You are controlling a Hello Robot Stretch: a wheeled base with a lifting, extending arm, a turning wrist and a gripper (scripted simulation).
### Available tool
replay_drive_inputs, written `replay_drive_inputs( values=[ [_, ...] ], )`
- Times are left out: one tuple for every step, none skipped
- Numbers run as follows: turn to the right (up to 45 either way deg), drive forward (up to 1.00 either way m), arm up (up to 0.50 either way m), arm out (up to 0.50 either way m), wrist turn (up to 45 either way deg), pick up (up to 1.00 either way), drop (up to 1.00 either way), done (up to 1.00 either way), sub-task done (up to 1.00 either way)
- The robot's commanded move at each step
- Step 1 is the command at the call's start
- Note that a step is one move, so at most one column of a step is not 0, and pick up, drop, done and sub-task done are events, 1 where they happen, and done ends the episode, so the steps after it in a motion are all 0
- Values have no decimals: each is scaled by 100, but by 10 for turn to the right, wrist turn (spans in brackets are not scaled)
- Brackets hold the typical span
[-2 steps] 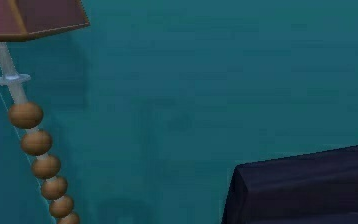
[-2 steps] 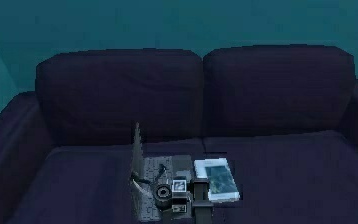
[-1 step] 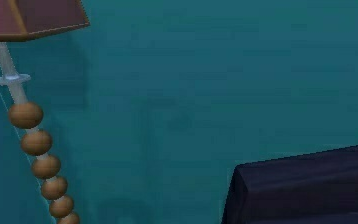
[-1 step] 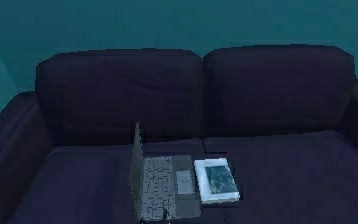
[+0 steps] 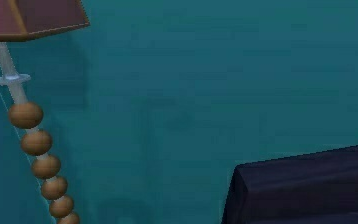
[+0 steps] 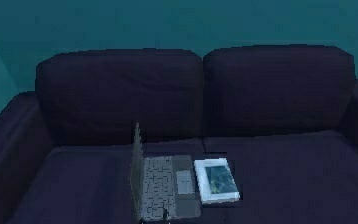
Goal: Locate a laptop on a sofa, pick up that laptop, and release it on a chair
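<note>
Arm side view: a dark, soft-cushioned sofa [image 6: 272, 90] was noted against a teal wall [image 6: 187, 22]. The laptop [image 6: 165, 186] lay opened on the seat, grey keyboard showing, with a flat white-edged rectangular object [image 6: 217, 180] just beside it. The end effector's state could not be told.

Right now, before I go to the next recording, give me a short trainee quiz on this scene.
1. True or false: the laptop lies open on the seat of the sofa.
2. What lies beside the laptop, toward the arm side view's right? A) a flat white-edged item B) a mug C) a pillow
3. Fill in: in the forward view, the lamp with a beaded stem stands before a ___ wall.

Key: 1 true; 2 A; 3 teal.
</note>
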Motion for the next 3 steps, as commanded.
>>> replay_drive_inputs(
  values=[
    [0,0,10,0,0,0,0,0,0],
    [0,0,46,0,0,0,0,0,0],
    [0,0,0,0,-450,0,0,0,0]
  ],
)
